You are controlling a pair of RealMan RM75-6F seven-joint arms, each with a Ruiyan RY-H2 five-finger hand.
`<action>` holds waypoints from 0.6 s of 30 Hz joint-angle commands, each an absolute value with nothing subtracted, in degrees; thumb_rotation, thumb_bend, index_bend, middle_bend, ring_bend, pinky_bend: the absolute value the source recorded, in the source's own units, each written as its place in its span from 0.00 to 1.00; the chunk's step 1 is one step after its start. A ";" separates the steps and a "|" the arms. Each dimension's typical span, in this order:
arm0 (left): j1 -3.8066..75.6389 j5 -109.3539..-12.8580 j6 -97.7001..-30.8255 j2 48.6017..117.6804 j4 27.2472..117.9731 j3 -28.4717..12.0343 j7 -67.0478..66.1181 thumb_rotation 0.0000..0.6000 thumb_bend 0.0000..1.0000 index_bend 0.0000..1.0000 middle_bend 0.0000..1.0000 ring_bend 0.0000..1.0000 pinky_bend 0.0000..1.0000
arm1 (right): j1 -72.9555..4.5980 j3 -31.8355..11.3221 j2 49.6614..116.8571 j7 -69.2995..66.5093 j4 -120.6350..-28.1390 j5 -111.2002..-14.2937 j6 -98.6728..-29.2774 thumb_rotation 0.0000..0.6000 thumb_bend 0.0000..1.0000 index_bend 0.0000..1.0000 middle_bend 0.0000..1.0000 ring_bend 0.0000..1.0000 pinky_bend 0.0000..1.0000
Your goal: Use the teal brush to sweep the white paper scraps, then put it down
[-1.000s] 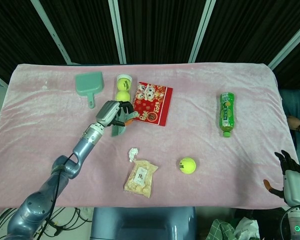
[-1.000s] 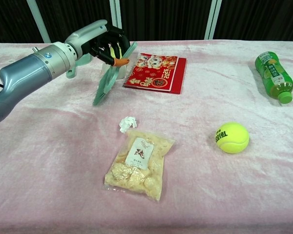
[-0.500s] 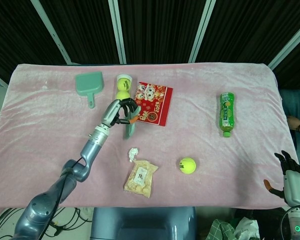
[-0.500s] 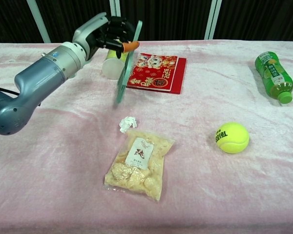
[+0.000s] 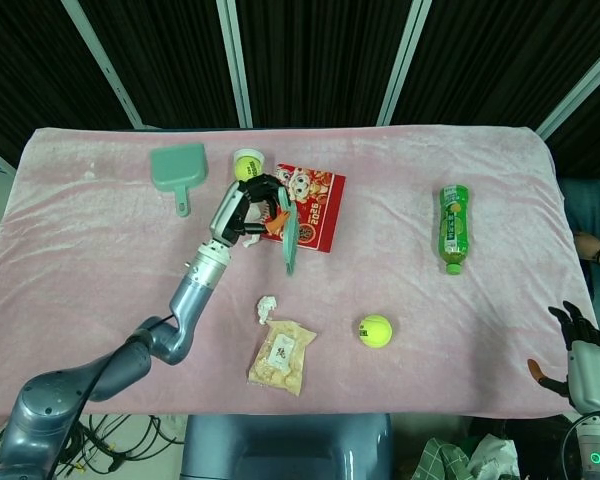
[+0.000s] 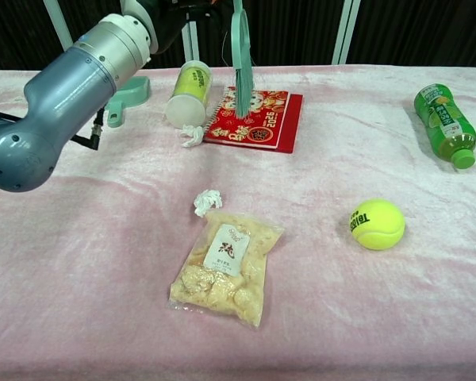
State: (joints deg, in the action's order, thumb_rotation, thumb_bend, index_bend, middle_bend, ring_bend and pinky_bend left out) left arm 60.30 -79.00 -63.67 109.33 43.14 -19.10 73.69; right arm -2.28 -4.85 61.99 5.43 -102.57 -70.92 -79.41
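My left hand (image 5: 246,207) grips the teal brush (image 5: 288,235) by its handle and holds it up off the cloth. In the chest view the brush (image 6: 240,57) hangs nearly upright, bristles down over the left edge of the red booklet (image 6: 258,119). The hand itself is mostly cut off at the top of that view. One white paper scrap (image 5: 267,306) (image 6: 208,201) lies just above the snack bag. A second scrap (image 6: 193,135) lies by the mouth of the tennis ball canister (image 6: 186,94). My right hand (image 5: 580,345) hangs off the table's near right corner, fingers apart and empty.
A teal dustpan (image 5: 180,165) (image 6: 127,95) lies at the back left. The snack bag (image 5: 281,355) and a loose tennis ball (image 5: 375,330) sit near the front. A green bottle (image 5: 454,226) lies at the right. Pink cloth covers the table (image 5: 100,250).
My left hand rose and moved right with the brush. The brush swung from a slant to nearly upright over the booklet's edge, uncovering the scrap by the canister.
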 commanded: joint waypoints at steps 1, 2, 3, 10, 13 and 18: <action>58.75 -81.73 -63.32 106.00 42.63 -15.10 59.19 1.00 0.42 0.85 0.79 0.51 0.65 | -2.33 -4.92 61.98 5.52 -102.66 -70.68 -79.29 1.00 0.19 0.18 0.07 0.14 0.18; 58.58 -82.03 -63.52 106.02 42.11 -14.65 57.64 1.00 0.42 0.85 0.79 0.51 0.64 | -2.33 -4.94 61.99 5.58 -102.67 -70.63 -79.30 1.00 0.19 0.18 0.07 0.14 0.18; 58.52 -82.55 -63.52 106.18 40.76 -13.91 55.02 1.00 0.42 0.85 0.79 0.51 0.64 | -2.32 -4.97 62.01 5.63 -102.69 -70.56 -79.33 1.00 0.19 0.18 0.07 0.14 0.18; 57.99 -83.78 -61.07 108.63 31.43 -10.81 49.03 1.00 0.42 0.85 0.79 0.51 0.64 | -2.33 -5.10 62.10 5.91 -102.76 -70.11 -79.32 1.00 0.19 0.18 0.07 0.14 0.18; 57.75 -83.88 -58.74 109.61 27.00 -9.71 48.21 1.00 0.42 0.85 0.79 0.51 0.64 | -2.30 -5.16 62.12 5.97 -102.80 -69.94 -79.35 1.00 0.19 0.18 0.07 0.14 0.18; 57.64 -83.45 -55.20 111.45 21.57 -9.01 48.57 1.00 0.42 0.85 0.79 0.51 0.64 | -2.36 -5.15 62.20 6.17 -102.82 -69.88 -79.28 1.00 0.19 0.19 0.07 0.14 0.18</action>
State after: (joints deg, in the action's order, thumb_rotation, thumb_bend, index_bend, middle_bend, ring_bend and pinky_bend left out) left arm 57.84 -83.54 -56.83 110.35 23.42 -9.66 48.56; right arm -2.36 -5.15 62.20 6.19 -102.81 -69.88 -79.27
